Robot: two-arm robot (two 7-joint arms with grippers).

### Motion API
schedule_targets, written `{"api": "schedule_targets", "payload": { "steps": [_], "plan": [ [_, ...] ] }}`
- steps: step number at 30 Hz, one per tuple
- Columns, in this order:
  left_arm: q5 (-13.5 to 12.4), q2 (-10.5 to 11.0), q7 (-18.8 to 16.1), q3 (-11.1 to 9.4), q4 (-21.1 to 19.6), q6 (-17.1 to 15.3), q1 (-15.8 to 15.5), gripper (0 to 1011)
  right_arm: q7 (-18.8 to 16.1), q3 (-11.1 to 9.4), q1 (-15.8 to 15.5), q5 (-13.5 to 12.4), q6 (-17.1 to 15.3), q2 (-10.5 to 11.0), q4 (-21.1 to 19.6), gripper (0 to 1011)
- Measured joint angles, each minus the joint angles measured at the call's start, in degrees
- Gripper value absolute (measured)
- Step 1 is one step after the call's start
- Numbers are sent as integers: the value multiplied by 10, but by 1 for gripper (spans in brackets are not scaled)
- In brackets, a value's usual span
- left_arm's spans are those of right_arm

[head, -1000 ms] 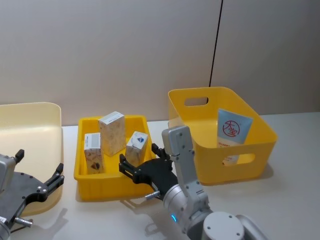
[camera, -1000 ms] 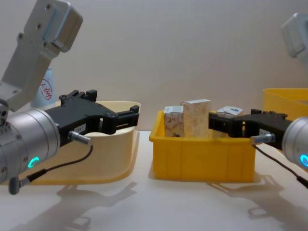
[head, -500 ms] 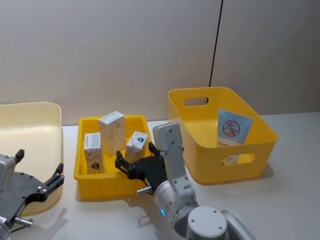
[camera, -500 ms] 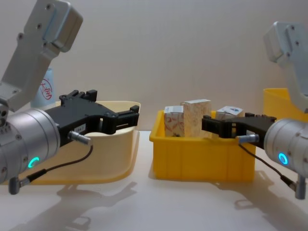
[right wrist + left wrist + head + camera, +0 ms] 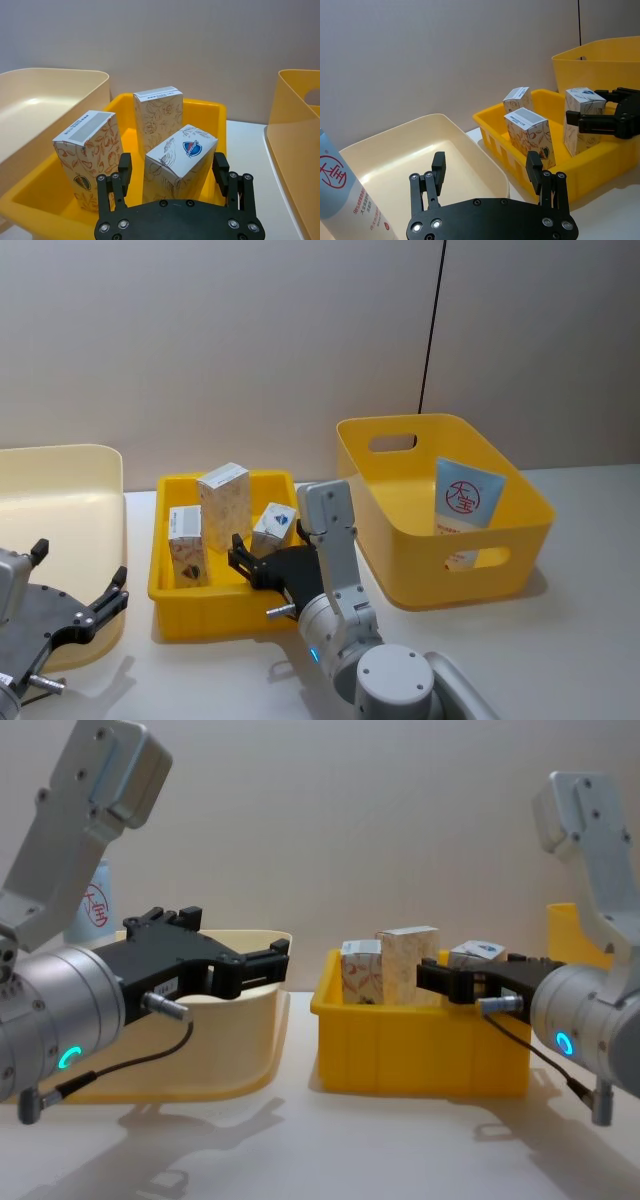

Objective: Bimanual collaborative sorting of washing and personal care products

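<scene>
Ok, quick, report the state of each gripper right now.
Left gripper: open, empty, by the cream bin.
Right gripper: open, straddling the blue-logo box, not clamped on it.

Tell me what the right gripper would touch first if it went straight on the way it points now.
Most likely the tilted box with the blue logo, inside the small yellow bin. The open right gripper is aimed at it, though depth is unclear.
</scene>
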State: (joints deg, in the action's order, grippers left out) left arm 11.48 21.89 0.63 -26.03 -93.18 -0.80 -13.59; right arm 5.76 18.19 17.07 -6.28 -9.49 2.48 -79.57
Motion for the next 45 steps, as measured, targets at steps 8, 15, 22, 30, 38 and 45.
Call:
{"api": "schedule_targets", "payload": {
  "steps": [8,15,22,30,38,45],
  "plan": [
    [0,0,0,0,0,0,0,999,7,-1,11,8,4,-9,16,1001],
    [0,0,0,0,0,0,0,1000,11,-2,18,13,6,-15,26,925],
    [0,0,0,0,0,0,0,1000,12,-2,21,15,7,-18,31,741],
    [0,0,0,0,0,0,0,1000,14,-3,23,17,7,-19,34,507],
    [0,0,0,0,0,0,0,1000,12,-3,23,18,11,-19,34,448],
    [0,0,0,0,0,0,0,1000,-3,0,22,22,33,-13,32,448]
  ]
}}
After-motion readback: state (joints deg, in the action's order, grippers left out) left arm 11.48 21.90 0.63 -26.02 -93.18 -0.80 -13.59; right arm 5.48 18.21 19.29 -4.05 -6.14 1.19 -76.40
